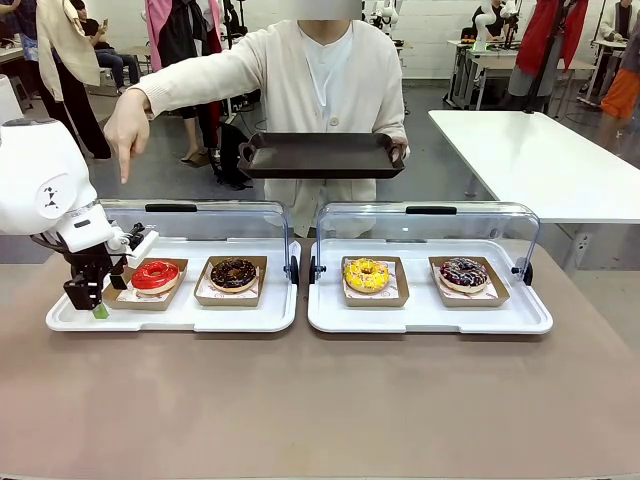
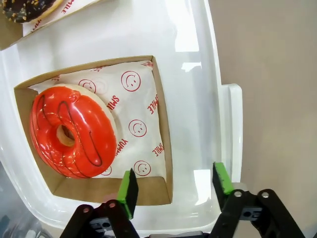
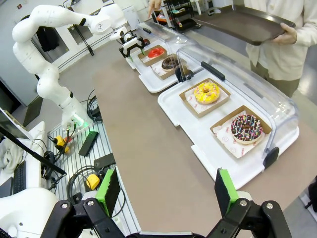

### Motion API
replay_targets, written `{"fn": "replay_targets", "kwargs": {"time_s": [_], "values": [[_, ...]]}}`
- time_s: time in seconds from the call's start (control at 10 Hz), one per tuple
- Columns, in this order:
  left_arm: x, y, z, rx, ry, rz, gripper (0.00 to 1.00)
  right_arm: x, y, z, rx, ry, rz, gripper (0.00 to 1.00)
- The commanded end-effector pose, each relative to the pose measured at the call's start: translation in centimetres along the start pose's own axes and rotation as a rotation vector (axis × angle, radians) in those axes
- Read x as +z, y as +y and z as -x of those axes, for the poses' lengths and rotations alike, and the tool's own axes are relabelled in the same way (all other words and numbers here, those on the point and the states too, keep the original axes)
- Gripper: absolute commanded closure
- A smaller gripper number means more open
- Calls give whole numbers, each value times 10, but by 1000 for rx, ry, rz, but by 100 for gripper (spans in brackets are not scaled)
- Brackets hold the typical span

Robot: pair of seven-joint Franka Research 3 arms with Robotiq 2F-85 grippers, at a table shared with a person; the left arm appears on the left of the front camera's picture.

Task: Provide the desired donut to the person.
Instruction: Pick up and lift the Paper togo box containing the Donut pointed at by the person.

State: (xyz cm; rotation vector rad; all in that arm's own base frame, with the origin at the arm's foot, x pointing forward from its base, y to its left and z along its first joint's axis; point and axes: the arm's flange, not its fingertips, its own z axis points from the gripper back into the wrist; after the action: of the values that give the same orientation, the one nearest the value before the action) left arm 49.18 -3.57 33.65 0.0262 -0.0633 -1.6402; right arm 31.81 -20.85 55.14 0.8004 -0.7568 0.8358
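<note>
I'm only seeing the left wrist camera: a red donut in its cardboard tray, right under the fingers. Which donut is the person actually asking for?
Observer: The person is pointing a hand down toward the leftmost one, the red donut.
Operator: Where does it go once it's picked up?
Observer: The person holds a dark serving tray out behind the display covers, near the middle of the table.
Operator: Is the other arm in the way?
Observer: No, the right gripper hangs open, high and well apart from all four donuts.
</note>
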Motion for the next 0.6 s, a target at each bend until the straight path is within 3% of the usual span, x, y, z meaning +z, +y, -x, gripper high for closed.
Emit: {"fn": "replay_targets", "kwargs": {"time_s": [0.0, 0.1, 0.2, 0.4, 0.5], "values": [[-1, 3, -1, 9, -1, -19, 100, 0, 0, 0, 7, -12, -8, 0], [-1, 3, 0, 6, -2, -21, 100, 0, 0, 0, 7, -12, -8, 0], [-2, 2, 0, 4, -3, -20, 80, 0, 0, 0, 7, -12, -8, 0], [-4, 1, 0, -13, -13, -6, 100, 0, 0, 0, 7, -12, -8, 0], [-5, 0, 0, -22, -23, 4, 100, 0, 0, 0, 7, -12, -8, 0]]}}
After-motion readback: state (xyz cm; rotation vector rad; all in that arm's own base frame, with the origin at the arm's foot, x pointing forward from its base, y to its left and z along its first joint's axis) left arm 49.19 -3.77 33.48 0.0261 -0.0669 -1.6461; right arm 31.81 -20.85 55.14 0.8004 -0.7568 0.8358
